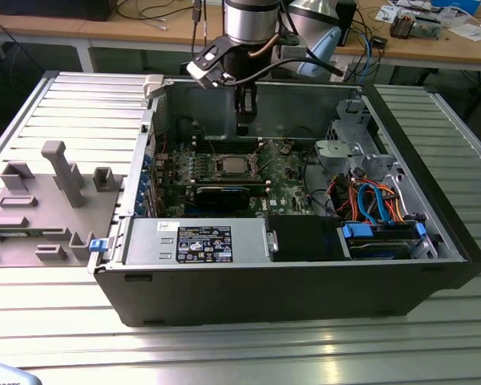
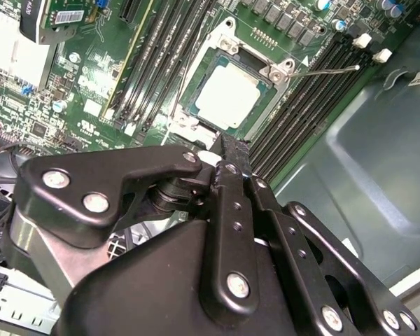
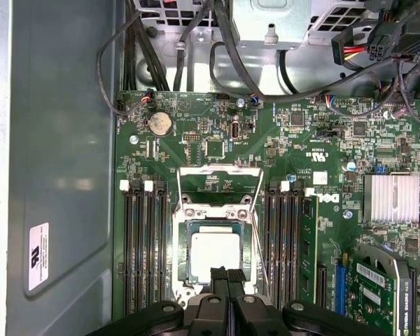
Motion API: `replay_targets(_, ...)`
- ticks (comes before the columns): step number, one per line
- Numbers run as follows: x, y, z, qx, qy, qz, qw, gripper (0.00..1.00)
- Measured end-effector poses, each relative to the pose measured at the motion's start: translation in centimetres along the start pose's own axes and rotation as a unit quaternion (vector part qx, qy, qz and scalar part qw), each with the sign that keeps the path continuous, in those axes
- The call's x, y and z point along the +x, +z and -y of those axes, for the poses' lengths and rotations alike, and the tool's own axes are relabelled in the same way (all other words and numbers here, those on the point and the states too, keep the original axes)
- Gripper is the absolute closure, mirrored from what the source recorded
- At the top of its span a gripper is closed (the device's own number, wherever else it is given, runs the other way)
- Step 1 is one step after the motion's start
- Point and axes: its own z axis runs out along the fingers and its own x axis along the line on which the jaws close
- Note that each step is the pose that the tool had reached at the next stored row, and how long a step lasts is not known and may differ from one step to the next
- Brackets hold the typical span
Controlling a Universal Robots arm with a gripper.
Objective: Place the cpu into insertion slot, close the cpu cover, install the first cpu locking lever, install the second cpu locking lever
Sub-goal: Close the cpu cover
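Hovering gripper: black bolted metal gripper (image 3: 227, 274) with flat linkage arms, poised over the socket's near edge in both wrist views (image 2: 232, 150); jaws pressed together, nothing seen between them.
Cpu: small flat square chip (image 3: 211, 253) with a matt silver-grey top, lying level inside the socket.
Insertion slot: square dark socket (image 3: 183, 245) in a silver metal frame on the green motherboard (image 3: 196, 150), flanked by long black ribbed memory slots (image 3: 143, 252).
Cpu cover: thin silver frame plate (image 3: 220, 170) with a square window, raised off the chip on the side away from the jaws.
Lever: thin bright wire rod (image 2: 329, 69), angled out free above the memory slots.
Room: open grey steel computer case (image 1: 289, 281) on a ribbed aluminium tabletop (image 1: 224, 345); its bare wall panel (image 3: 56, 140) lies just beside the memory slots — black cables (image 3: 180, 63) crowd the far board edge.
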Motion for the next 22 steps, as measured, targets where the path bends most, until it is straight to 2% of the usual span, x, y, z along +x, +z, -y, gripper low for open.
replay_targets(22, -0.02, 0.01, -0.72, 0.0000, 0.000, 0.0000, 1.00000, 0.89)
